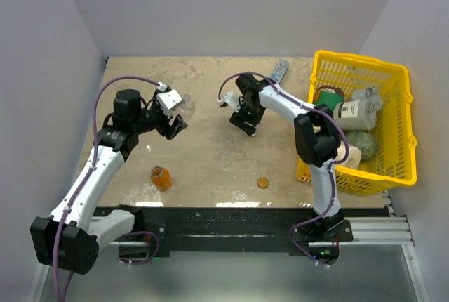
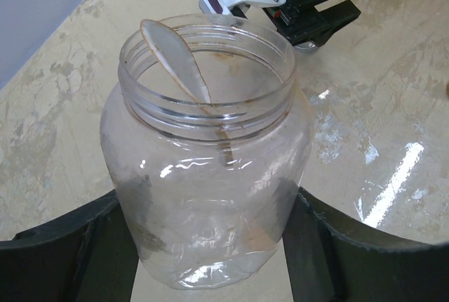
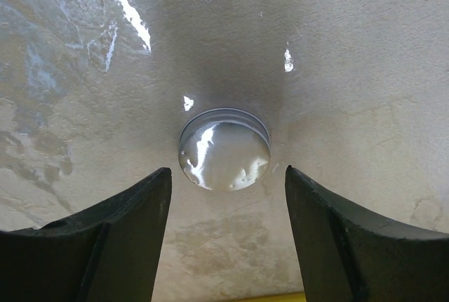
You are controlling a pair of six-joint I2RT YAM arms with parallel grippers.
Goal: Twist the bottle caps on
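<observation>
While the right gripper (image 3: 228, 239) hangs spread astride the silver cap (image 3: 224, 149), the left gripper (image 2: 210, 260), left of that cap, clenches the clear bottle (image 2: 207, 197). Risk: the low, flat cap likely slips the pinch or cross-threads.

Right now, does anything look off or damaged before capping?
Yes. The clear bottle, held in the left end effector, has a translucent, brown-edged flap leaning from its rim down into the mouth, and there are brownish smears inside. It might foul the silver cap. Nothing else stands out.
</observation>
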